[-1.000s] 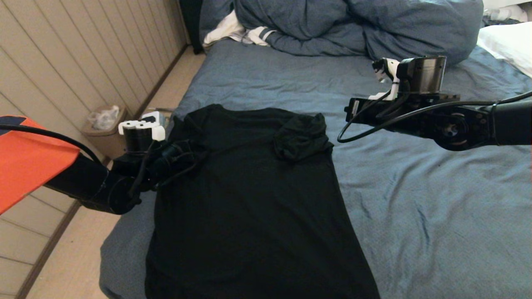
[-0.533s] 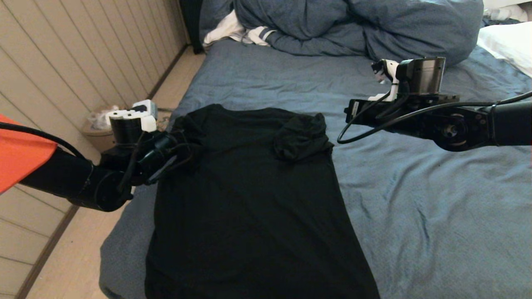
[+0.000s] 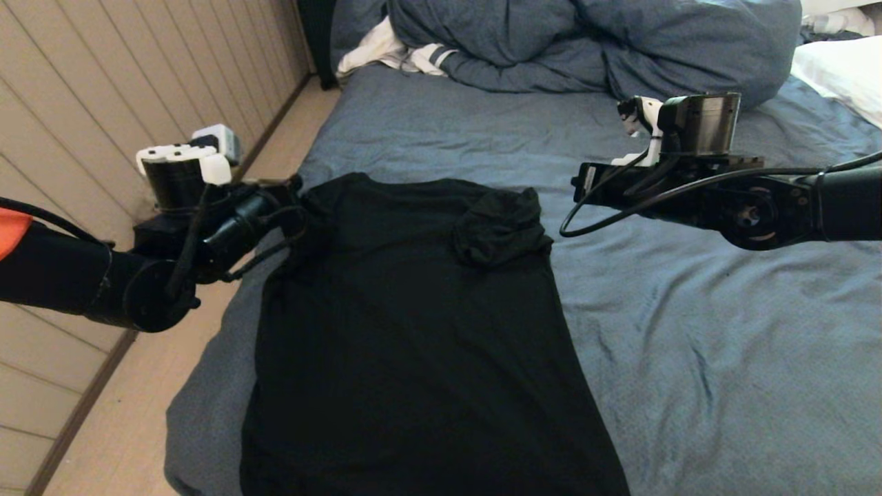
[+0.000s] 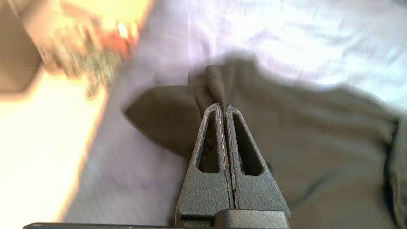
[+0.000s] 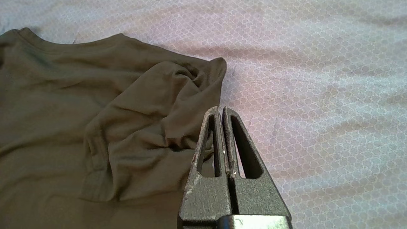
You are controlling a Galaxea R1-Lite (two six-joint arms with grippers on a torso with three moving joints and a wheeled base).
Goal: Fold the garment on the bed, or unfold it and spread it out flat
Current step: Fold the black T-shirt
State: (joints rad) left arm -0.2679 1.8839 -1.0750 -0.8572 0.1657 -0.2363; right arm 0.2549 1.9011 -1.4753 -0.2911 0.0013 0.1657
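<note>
Bare bed [image 3: 723, 358] sheet right of the garment [image 3: 413, 331], open for passing. Bunched duvet [image 3: 592, 48] blocks the far end. Wall [image 3: 103, 89] close on left.

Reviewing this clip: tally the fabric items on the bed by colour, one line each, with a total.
Black: 1, the garment, its left sleeve pinched by the left gripper.
Blue: 1, the duvet, bunched at the far end.
White with dark stripes: 1, the cloth beside the duvet.
White: 1, the pillow at the far right edge.
Total: 4, all on the bed. The right gripper holds nothing.
</note>
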